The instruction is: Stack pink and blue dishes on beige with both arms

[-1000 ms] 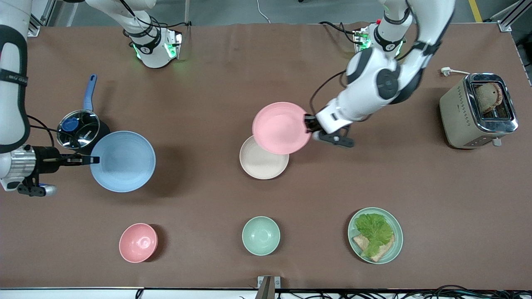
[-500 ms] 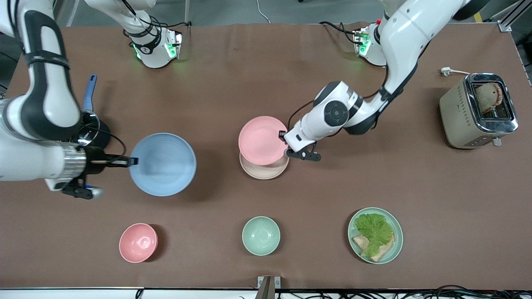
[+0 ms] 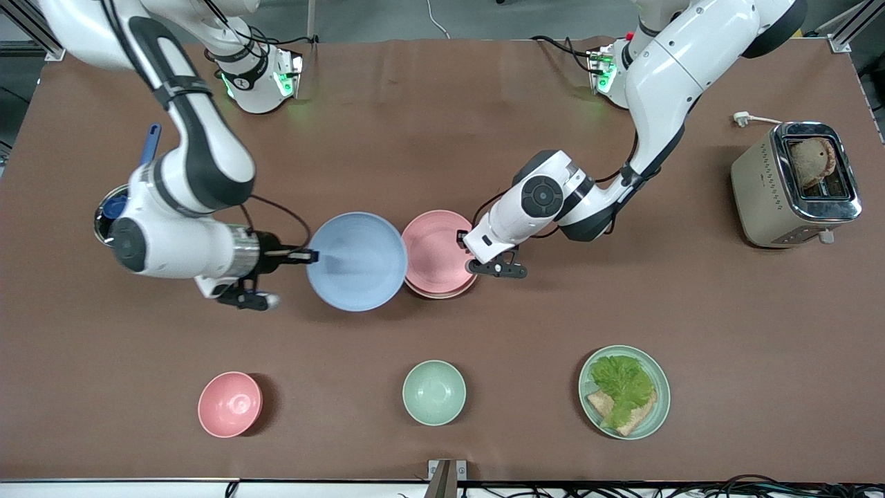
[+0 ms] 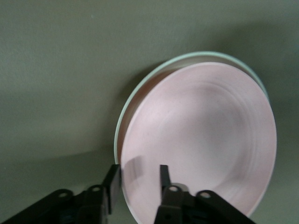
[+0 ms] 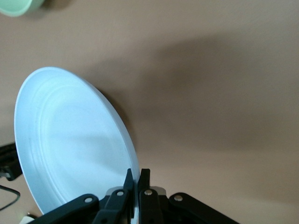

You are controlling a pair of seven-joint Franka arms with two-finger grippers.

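The pale pink plate lies in the beige plate, of which only a thin rim shows beneath it. My left gripper is open at the pink plate's rim on the left arm's side. In the left wrist view the pink plate takes up the lower right of the frame. There the left gripper has one finger outside the rim and one over the plate. My right gripper is shut on the rim of the light blue plate and holds it above the table beside the stack. The right wrist view shows that gripper pinching the blue plate.
Along the edge nearest the front camera stand a deep pink bowl, a mint-green bowl and a mint plate with lettuce and bread. A toaster is at the left arm's end. A lidded pot sits partly hidden under the right arm.
The left arm lowered the pink plate onto the beige plate and opened its fingers. The right arm carried the blue plate from its end of the table to beside the stack.
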